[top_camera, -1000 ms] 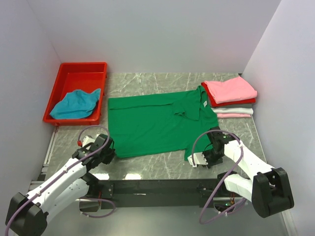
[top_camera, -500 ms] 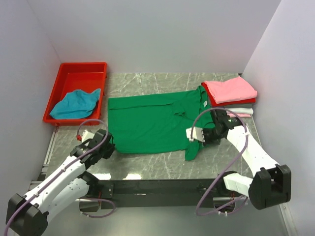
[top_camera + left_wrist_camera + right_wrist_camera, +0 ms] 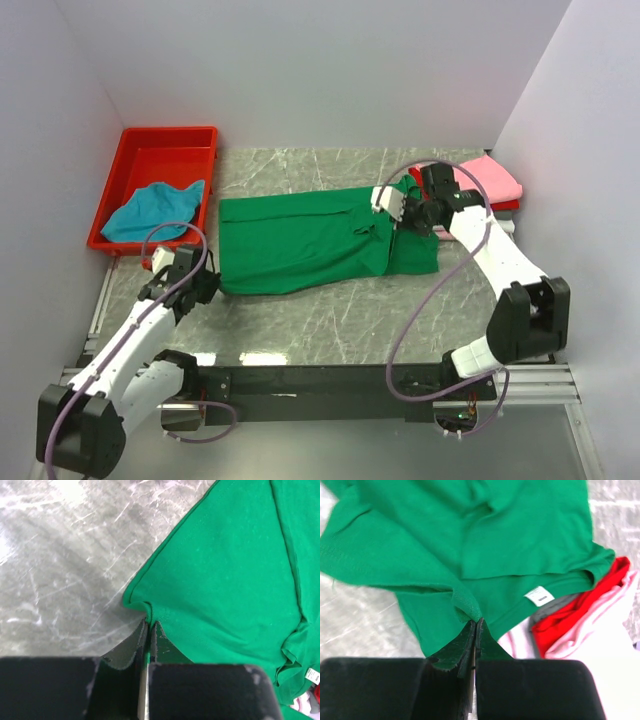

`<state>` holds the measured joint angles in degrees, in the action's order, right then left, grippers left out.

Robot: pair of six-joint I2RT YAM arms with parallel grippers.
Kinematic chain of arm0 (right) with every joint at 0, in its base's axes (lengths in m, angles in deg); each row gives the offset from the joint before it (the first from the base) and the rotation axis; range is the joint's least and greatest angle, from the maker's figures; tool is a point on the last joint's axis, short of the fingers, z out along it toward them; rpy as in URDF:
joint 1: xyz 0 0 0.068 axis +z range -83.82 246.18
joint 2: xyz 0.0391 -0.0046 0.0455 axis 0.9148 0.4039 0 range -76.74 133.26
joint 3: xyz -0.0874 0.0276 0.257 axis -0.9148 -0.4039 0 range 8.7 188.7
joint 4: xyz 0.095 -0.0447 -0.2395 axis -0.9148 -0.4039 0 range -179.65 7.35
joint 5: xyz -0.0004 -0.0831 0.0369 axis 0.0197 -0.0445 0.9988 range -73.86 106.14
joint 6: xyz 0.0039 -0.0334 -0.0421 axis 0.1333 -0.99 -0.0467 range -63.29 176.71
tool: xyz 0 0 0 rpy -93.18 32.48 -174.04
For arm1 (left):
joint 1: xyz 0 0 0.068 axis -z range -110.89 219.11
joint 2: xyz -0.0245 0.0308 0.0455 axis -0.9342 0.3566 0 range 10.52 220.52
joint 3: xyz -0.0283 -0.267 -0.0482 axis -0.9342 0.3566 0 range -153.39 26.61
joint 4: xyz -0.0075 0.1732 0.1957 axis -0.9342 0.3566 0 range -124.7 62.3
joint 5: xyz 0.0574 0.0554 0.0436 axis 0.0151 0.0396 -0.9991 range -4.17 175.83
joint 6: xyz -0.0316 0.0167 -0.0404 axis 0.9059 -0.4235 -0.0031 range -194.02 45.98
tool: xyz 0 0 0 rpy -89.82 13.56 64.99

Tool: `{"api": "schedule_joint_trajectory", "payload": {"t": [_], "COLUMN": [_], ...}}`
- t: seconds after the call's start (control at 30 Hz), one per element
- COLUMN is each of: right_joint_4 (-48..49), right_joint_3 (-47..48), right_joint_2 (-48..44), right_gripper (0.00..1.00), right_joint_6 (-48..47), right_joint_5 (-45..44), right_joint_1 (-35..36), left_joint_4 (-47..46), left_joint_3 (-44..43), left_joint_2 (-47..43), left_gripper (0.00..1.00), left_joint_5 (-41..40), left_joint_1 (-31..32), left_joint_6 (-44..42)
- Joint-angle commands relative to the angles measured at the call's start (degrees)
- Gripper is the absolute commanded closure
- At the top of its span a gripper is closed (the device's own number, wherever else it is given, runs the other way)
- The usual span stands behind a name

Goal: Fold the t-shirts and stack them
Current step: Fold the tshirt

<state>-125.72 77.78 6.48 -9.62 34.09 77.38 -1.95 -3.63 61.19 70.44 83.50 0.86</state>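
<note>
Marble table: green shirt spread across the middle, its right part folded back over itself toward the collar. Red tray at far left, apart from the green shirt. Stack at far right: pink shirt on top, red shirt under it, probably a whitish one lower down; the right arm hides most of the stack. Green shirt's collar end overlaps the stack's edge in the right wrist view. Teal shirt crumpled in the tray's near end. Left gripper clenched on the green shirt's near-left corner, cloth bunched at the tips. Right gripper clamped on a folded green edge, over the collar area. White neck label faces up beside the red shirt.
</note>
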Motion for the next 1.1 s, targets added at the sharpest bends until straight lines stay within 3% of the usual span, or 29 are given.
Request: {"api": "schedule_joint_trajectory", "payload": {"t": [0.0, 0.53, 0.73, 1.07], "right_joint_4": [3.5, 1.9, 2.1, -0.4], "right_joint_3": [5.8, 11.2, 10.8, 10.7], "right_joint_2": [3.0, 4.5, 4.1, 4.8], "right_gripper": [1.00, 1.00, 1.00, 1.00], "right_joint_6": [4.4, 4.2, 3.8, 1.8], "right_joint_5": [-1.9, -0.7, -1.5, 2.1], "right_joint_1": [-1.0, -4.3, -6.0, -7.1], "left_joint_4": [-4.6, -10.3, -5.6, 0.5], "left_joint_3": [-2.5, -1.0, -1.5, -0.4], "left_joint_2": [2.0, 10.6, 6.5, 2.1], "left_gripper": [1.00, 1.00, 1.00, 0.99], "left_joint_5": [2.1, 15.0, 14.8, 16.4], "left_joint_1": [-2.0, -2.4, -2.4, -2.4], "left_joint_6": [-4.4, -9.9, -9.4, -0.7]}}
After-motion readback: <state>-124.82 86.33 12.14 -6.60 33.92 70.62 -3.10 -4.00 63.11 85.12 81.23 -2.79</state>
